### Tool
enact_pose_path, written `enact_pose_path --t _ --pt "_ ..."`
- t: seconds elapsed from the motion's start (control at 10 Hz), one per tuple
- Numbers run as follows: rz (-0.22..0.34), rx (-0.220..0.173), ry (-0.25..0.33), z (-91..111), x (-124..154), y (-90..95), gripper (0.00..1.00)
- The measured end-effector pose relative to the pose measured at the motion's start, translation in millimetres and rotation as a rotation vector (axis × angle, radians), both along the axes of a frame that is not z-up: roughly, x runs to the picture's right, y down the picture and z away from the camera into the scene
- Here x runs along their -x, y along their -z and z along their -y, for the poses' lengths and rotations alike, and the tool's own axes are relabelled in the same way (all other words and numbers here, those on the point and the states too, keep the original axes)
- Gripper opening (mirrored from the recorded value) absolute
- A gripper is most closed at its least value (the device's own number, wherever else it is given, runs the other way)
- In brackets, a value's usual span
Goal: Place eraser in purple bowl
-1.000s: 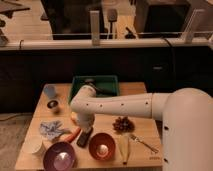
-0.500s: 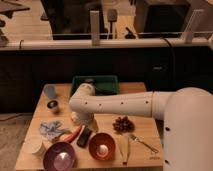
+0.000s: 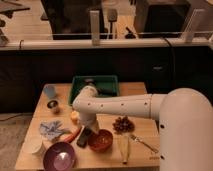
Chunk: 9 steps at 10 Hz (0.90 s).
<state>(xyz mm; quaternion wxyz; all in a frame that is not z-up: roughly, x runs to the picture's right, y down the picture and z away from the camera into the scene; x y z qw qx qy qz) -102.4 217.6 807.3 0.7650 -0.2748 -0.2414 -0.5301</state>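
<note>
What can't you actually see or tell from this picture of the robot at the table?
- Gripper, camera view: the arm hides it, low between the carrot and the orange bowl.
- Purple bowl: bottom edge cuts its rim.
- Green tray: contents too blurred.

The tool [image 3: 85, 134] is too blurred beside the orange bowl [image 3: 100, 141]; the purple bowl [image 3: 59, 156] meets the bottom edge.

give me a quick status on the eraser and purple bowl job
Gripper low over the table between carrot and orange bowl. Eraser dark block right under it. Purple bowl front left, nothing in it. Carrot lies between eraser and bowl.
</note>
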Motion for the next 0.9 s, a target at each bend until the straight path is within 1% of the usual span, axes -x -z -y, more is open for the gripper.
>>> enact_pose_path --t 0.1,0.2,0.3,0.4,0.6,0.8,0.9 --pt "0.000 0.006 0.000 -4.0 -1.0 -4.6 0.66" --pt "-0.004 0.006 -0.005 -6.4 -4.3 -5.3 0.70" --pt "-0.012 0.005 -0.010 -6.5 -6.9 -3.0 0.73" --pt "-0.019 -0.003 -0.018 -3.5 -8.5 3.0 0.73" --pt "-0.032 -0.036 -0.029 10.7 -8.8 30.4 0.73" --pt "-0.032 -0.073 -0.025 26.9 -5.2 57.0 0.73" --pt "-0.025 -0.079 -0.026 32.5 -0.4 64.3 0.73"
